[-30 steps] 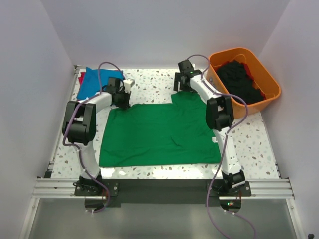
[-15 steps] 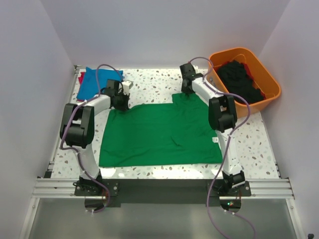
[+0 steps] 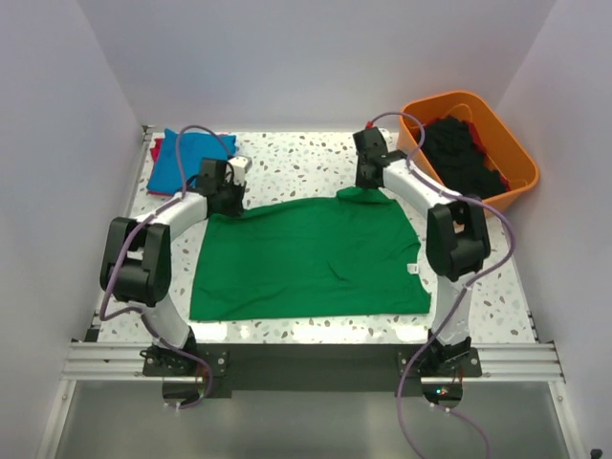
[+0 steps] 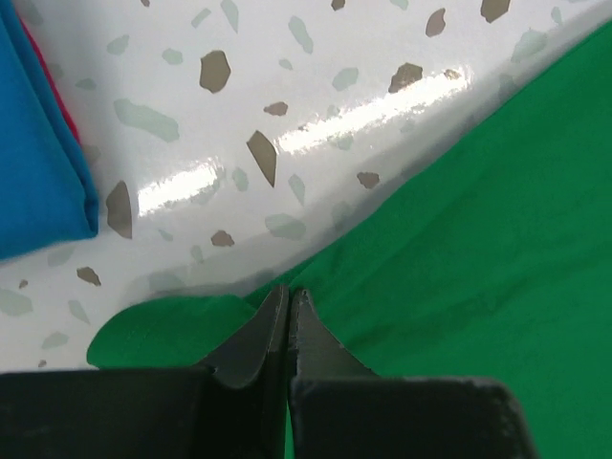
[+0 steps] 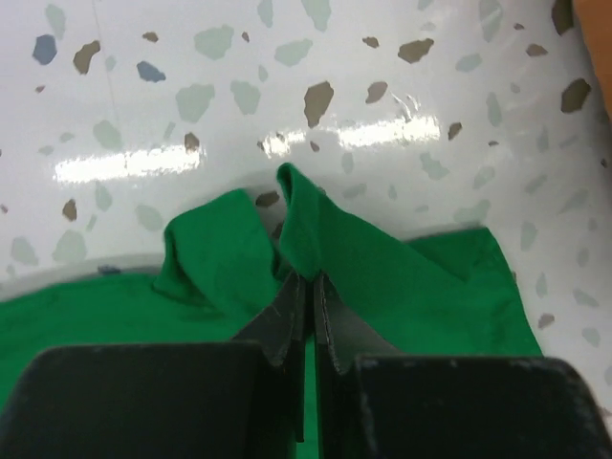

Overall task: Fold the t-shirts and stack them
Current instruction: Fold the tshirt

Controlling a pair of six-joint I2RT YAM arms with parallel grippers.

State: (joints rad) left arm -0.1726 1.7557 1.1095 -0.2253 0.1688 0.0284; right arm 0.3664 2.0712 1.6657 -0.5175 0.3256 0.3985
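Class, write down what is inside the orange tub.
Black cloth lies heaped inside the orange tub; red cloth shows at its edges, and the tub's floor is covered.

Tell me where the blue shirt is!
In the top view, the folded blue shirt lies at the far left corner of the table, just beyond the left gripper.

Lab test cell: speckled table (image 3: 296, 158), plain white walls (image 3: 287, 57), aluminium mounting rail (image 3: 306, 361).
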